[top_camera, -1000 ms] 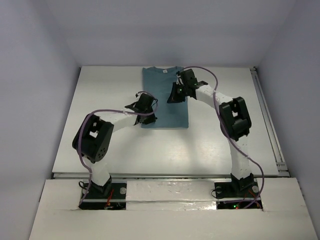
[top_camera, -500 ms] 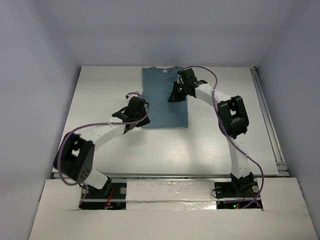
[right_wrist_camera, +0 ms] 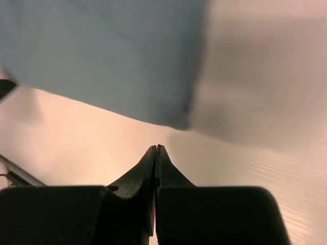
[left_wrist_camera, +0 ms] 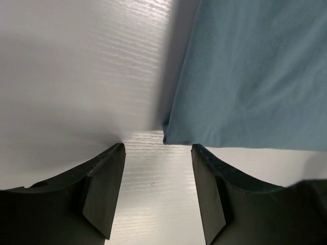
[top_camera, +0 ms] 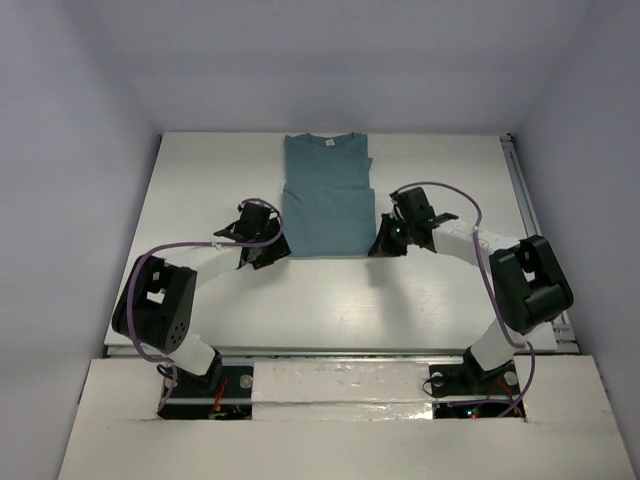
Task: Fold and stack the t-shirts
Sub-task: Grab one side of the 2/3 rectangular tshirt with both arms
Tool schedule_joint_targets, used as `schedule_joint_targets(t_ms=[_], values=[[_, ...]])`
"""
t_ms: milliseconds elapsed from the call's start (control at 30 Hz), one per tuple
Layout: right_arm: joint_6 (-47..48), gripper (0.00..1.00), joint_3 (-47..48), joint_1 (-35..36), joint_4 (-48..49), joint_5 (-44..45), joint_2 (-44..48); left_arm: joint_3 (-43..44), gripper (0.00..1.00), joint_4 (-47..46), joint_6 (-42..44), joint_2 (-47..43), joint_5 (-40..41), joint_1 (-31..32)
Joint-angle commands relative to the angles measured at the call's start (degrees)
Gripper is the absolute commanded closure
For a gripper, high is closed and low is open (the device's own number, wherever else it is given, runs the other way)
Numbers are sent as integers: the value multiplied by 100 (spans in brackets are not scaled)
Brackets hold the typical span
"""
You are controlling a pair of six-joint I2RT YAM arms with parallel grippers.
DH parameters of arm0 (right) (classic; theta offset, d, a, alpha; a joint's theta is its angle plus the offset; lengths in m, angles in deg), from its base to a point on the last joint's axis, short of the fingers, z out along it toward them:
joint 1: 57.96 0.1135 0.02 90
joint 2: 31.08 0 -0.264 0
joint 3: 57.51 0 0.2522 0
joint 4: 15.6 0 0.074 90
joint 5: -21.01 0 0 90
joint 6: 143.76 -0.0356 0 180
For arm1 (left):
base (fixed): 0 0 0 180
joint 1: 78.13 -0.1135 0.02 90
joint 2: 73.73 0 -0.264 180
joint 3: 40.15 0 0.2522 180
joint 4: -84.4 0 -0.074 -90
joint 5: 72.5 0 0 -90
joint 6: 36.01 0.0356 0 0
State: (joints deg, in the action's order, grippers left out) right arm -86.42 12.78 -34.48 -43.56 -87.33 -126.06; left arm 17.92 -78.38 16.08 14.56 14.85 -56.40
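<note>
In the left wrist view the t-shirt (left_wrist_camera: pixel 245 71) runs out past the top and right edges, and only one corner of it shows. The right wrist view is blurred, with the cloth cut off at the top and left, again leaving one corner. The left gripper (left_wrist_camera: pixel 157 149) and right gripper (right_wrist_camera: pixel 156 149) are cut off by the lower edges. From above, the shirt's neck label (top_camera: pixel 327 144) is too small to read, and its folded-under layers are hidden.
</note>
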Motion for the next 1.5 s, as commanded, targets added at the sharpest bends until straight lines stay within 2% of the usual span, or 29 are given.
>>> schedule_joint_targets(t_ms=[0,233,267,333,367,400,467,500,667,867,1133,1167,1267,1333,1433,1467], values=[[-143,100,-335,-186,479,323,41,192,49,-100,152,152,-112,-12],[-144,100,-626,-248,392,376,356,-124,58,-100,153,153,116,-12],[-152,94,-661,-248,365,411,575,-134,58,-100,144,145,142,-12],[-161,69,-722,-248,356,481,682,-169,59,-162,117,144,134,-12],[-170,46,-723,-248,374,447,656,-151,59,-171,100,179,134,-12],[-187,37,-697,-248,391,403,604,-143,64,-179,91,188,142,-12],[-231,28,-679,-248,540,245,463,-108,67,-206,82,206,160,-12],[-310,28,-679,-248,645,131,324,-99,70,-206,82,232,151,-12],[-600,30,-565,-353,1094,-169,-292,-2,74,-215,100,329,160,-12],[-811,50,-634,-406,1305,-29,-548,-28,79,-250,91,364,151,-12],[-873,62,-854,-406,1358,156,-434,-37,88,-311,65,452,63,-12],[-882,67,-863,-406,1358,174,-442,-28,88,-311,65,470,63,-12],[-891,71,-907,-406,1523,200,-460,-11,89,-311,47,487,63,-12],[-891,80,-925,-406,1569,183,-486,-2,89,-451,29,522,55,-12],[-899,82,-933,-459,1595,156,-495,42,90,-487,21,549,11,-12],[-899,90,-942,-459,1595,139,-495,68,94,-496,21,549,19,-12]])
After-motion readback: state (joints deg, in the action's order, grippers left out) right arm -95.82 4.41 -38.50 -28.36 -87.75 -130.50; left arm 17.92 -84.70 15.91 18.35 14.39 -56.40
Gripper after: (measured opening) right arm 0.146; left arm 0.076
